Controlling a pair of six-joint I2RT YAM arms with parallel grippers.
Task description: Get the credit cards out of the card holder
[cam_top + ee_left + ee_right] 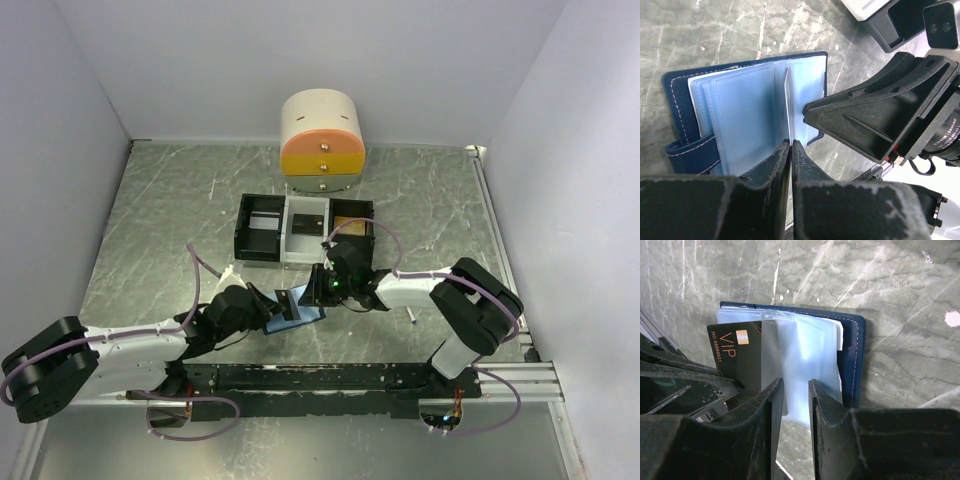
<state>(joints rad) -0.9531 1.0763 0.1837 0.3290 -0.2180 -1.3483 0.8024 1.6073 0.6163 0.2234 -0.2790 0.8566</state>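
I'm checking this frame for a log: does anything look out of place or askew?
Yes. A black VIP card sticks partly out of the open card holder, jutting from its clear pocket toward the left gripper, whose fingers are shut on the card's edge. Nothing looks spilled or damaged.

Card holder (296, 308) lies open on table (160, 220) nr its front edge, btwn the grippers: left gripper (791, 146) at its left side, right gripper (795, 385) at its right-rear. A credit card (740, 360) stands up from holder's leaves, part in a sleeve, outer end pinched in left gripper's jaws, w/ right gripper's fingers resting on the sleeves. Just behind holder sits a 3-compartment tray (283, 232), drawer unit (322, 143) further behind by back wall, and a syringe (409, 318) lies to holder's right, past right arm.
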